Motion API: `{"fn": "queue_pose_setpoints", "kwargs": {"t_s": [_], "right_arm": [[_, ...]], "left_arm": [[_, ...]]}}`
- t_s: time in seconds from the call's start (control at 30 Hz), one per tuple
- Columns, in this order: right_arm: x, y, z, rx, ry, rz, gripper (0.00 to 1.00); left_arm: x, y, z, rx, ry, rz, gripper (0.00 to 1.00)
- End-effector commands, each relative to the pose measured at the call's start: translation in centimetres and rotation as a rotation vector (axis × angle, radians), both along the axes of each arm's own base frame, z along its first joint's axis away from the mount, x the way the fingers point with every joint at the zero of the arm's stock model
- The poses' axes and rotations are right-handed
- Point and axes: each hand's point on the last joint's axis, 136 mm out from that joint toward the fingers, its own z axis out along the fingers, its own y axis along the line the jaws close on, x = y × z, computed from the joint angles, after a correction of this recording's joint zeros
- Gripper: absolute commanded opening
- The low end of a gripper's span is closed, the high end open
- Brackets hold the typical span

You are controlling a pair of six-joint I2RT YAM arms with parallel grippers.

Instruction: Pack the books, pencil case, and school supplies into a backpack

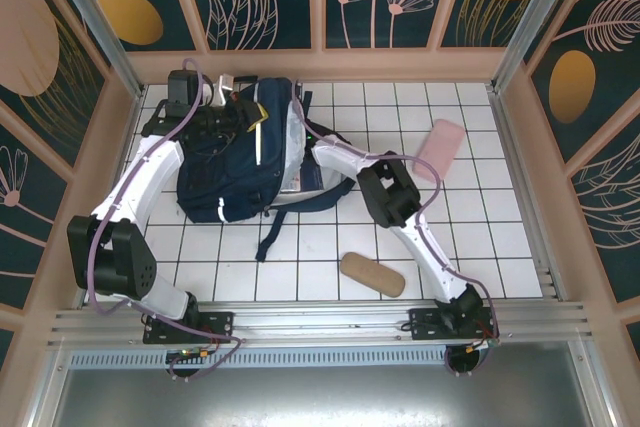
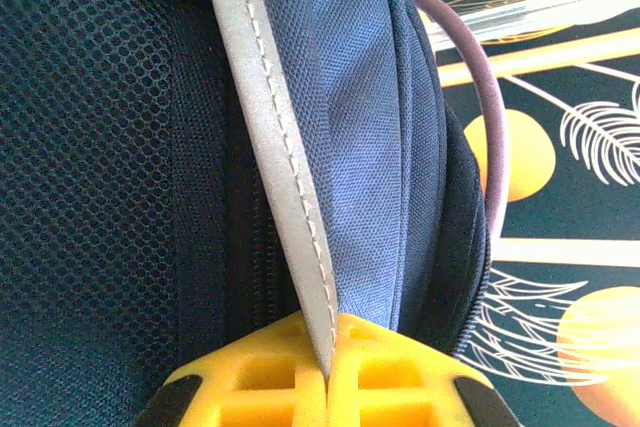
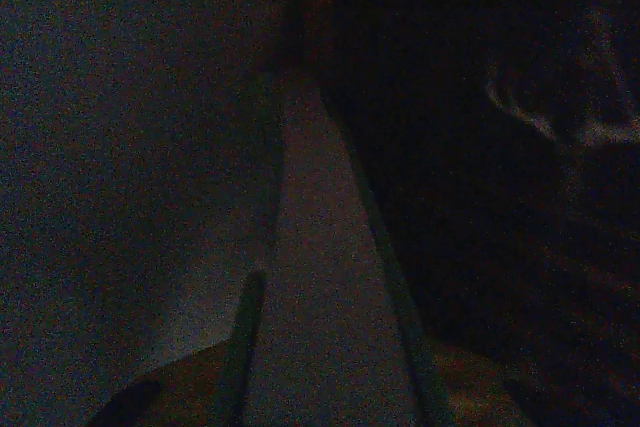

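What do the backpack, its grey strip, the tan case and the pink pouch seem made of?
The backpack: matte woven fabric, likely synthetic, with a mesh panel. Its grey strip: smooth, faintly shiny tape with white stitching, perhaps reflective. The tan case: matte, maybe cork or faux leather. The pink pouch: matte, fabric or plastic; too small to tell.

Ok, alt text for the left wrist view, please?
The left end effector, shut, pinches a grey strip of the navy backpack. Dark mesh lies to the left, a patterned wall to the right.
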Motion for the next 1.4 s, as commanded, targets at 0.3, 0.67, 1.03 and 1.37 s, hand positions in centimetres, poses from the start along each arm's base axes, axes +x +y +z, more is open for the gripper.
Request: {"fn": "queue_pose_setpoints", "kwargs": {"t_s": [0.3, 0.67, 1.03, 1.37], "right_arm": [[-1.7, 2.5, 1.2, -0.003, -0.036, 0.020, 0.72], [-2.7, -3.1, 5.5, 0.057, -0.079, 0.012, 0.99], [-5.2, -7.8, 6.5, 0.070, -0.096, 0.062, 0.97], [-6.0, -11.2, 8.4, 0.100, -0.155, 0.070, 0.98]], "left_arm": [[-1.4, -1.4, 6.7, -0.102, -0.195, -0.090, 0.00], [-0.9, 0.1, 6.8, -0.093, -0.193, -0.040, 0.00], [-0.5, 1.0, 6.2, -0.082, -0.182, -0.012, 0.00], [-0.6, 1.0, 5.8, -0.076, -0.180, -0.010, 0.00]]}}
